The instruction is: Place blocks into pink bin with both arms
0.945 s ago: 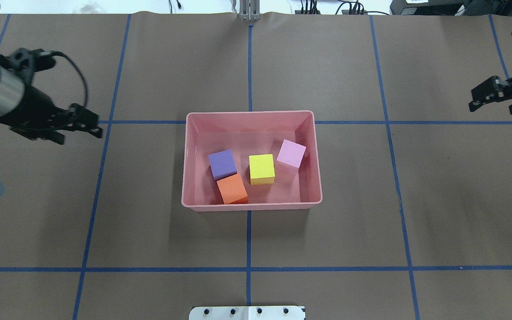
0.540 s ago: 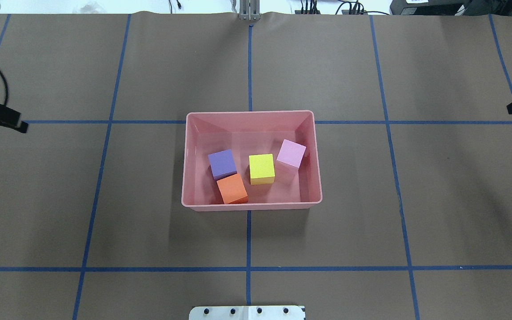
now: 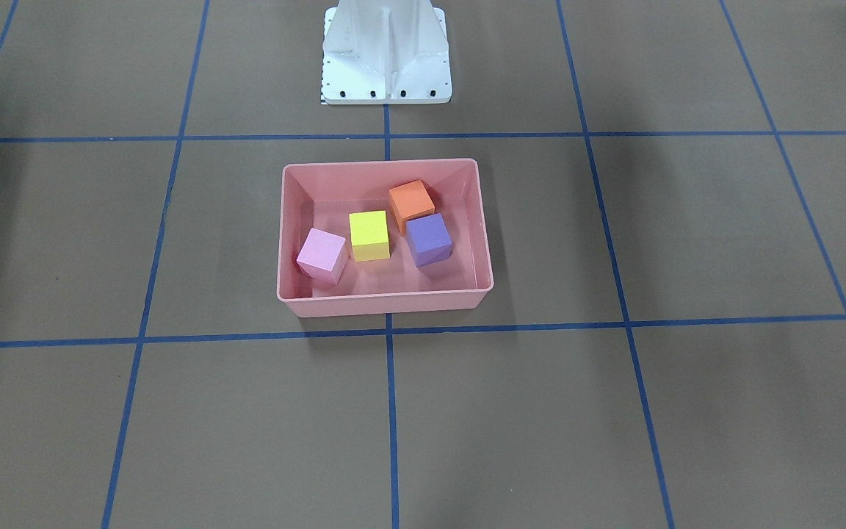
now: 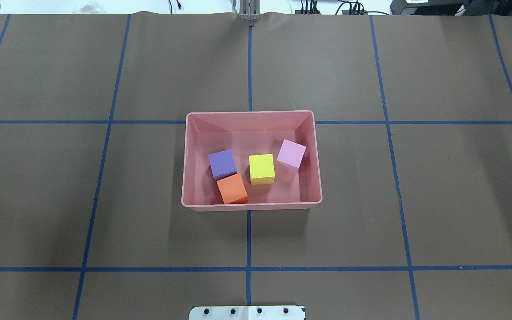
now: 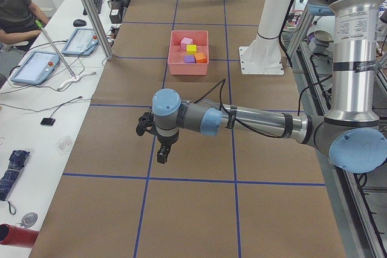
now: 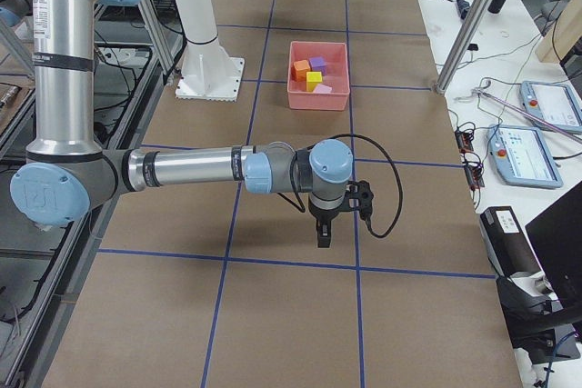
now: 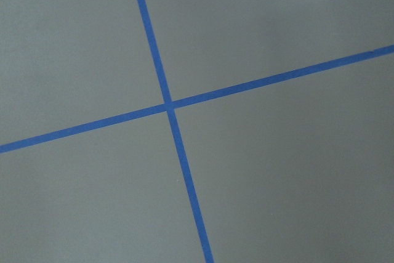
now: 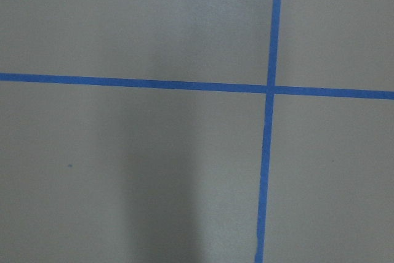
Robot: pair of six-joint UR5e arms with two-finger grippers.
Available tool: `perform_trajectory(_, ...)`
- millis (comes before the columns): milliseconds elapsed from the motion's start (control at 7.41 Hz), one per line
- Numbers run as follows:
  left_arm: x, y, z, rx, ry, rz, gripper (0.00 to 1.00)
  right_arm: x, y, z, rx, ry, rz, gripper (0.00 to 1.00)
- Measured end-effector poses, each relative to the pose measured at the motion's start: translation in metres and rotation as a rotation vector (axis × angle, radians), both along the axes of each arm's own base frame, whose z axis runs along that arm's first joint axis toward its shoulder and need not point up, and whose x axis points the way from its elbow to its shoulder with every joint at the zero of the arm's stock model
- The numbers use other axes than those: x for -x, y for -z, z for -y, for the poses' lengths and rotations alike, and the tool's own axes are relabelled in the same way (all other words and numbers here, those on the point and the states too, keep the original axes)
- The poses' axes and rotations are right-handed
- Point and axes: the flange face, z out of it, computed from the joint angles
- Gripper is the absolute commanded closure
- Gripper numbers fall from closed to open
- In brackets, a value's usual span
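My left gripper [image 5: 162, 157] and right gripper [image 6: 323, 239] had left the overhead view, both of them open, and one pink bin [image 4: 251, 114] held four blocks [image 4: 262, 168].

Robotics lab: taped-grid table [image 4: 327, 66], teach pendants [image 5: 35, 67], seated operator [image 5: 15, 7].

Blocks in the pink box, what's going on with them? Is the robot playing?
Nobody is handling them right now. The purple block, orange block, yellow block and pink block all sit inside the pink box. The left claw and right claw hang over the table far from the box, one toward each end. They are both open. The job looks done.
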Motion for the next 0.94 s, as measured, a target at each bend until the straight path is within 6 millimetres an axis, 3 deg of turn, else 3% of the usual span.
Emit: perform_trajectory(945, 0.015, -0.007, 0.002, 0.105, 0.033, 0.001, 0.0, -0.01, -0.023, -0.01, 0.033, -0.014, 0.008, 0.0)
